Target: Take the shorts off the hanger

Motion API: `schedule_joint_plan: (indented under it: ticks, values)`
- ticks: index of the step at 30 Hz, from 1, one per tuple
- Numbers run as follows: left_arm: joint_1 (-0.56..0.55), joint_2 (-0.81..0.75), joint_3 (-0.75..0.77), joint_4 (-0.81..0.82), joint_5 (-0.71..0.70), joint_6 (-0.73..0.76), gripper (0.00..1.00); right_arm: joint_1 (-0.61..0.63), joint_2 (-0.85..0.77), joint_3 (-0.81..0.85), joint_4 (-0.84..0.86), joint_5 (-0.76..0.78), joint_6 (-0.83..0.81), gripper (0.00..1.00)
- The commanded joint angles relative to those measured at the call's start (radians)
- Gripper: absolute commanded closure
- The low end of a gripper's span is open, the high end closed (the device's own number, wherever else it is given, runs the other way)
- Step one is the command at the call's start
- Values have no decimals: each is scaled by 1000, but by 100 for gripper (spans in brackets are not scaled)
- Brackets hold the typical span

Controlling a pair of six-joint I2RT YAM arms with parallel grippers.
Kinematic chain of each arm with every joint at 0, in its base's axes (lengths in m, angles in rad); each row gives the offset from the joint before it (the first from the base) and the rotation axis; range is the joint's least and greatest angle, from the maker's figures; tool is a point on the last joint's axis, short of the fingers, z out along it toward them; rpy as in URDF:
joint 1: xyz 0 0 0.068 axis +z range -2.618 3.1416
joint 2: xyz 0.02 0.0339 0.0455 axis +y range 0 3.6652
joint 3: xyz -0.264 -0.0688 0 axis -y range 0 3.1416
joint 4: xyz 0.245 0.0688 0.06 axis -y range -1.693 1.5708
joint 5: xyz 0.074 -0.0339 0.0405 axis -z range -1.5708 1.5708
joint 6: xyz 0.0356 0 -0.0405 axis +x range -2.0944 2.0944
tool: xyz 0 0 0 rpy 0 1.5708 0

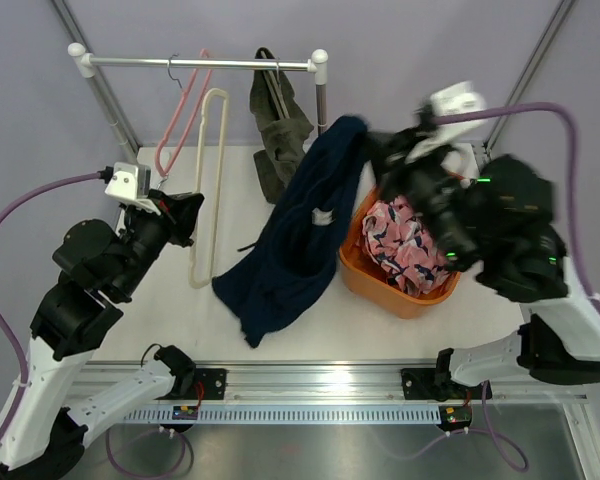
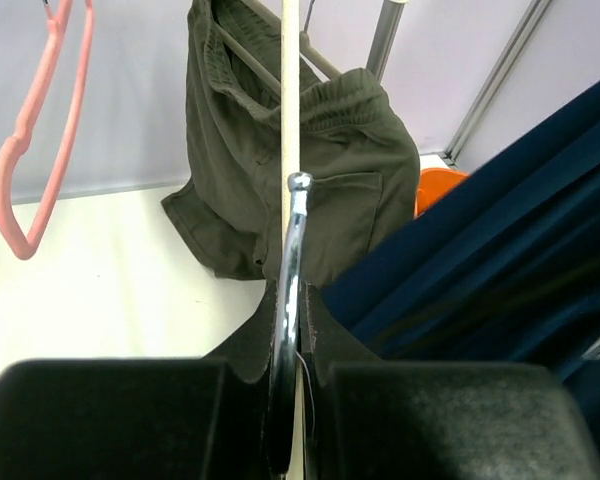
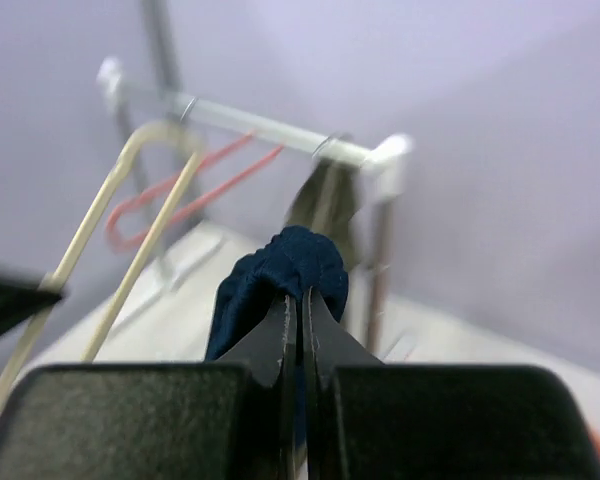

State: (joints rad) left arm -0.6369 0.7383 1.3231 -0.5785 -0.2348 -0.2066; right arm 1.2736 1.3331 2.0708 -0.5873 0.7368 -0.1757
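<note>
Seen from above, the pink patterned shorts (image 1: pixel 405 245) lie in an orange basket (image 1: pixel 358 272) at centre right. The right claw (image 1: pixel 373 141) pinches the navy shorts (image 1: pixel 290 250), which are free of the cream hanger (image 1: pixel 208 190) (the left claw (image 1: pixel 183 212) grips it). The olive shorts (image 1: pixel 278 140) at upper centre are not yet removed.

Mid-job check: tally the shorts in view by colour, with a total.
Pink cloth shorts with navy and white blotches: 1
Plain dark navy cloth shorts: 1
Plain olive green cloth shorts: 1
Total: 3
</note>
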Motion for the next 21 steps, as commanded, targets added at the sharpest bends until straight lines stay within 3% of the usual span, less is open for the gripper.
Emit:
schedule_joint_plan:
  ticks: [1, 2, 6, 10, 14, 21]
  values:
    - [-4, -10, 8, 39, 26, -8, 100, -13, -118, -49, 552, 220, -413, 100]
    - [-4, -10, 1, 48, 55, -14, 100, -26, -117, -54, 707, 222, -538, 100]
    - [-4, -2, -36, 52, 71, -19, 100, -207, -26, 88, 721, 165, -578, 100]
    - [-4, 3, -51, 63, 81, -10, 100, -495, 96, 273, 525, 76, -394, 100]
    - [-4, 9, -59, 68, 95, -7, 100, -652, 273, 554, 301, -5, -273, 100]
    - [-4, 7, -74, 68, 104, 1, 100, -743, 396, 600, 216, -129, -110, 100]
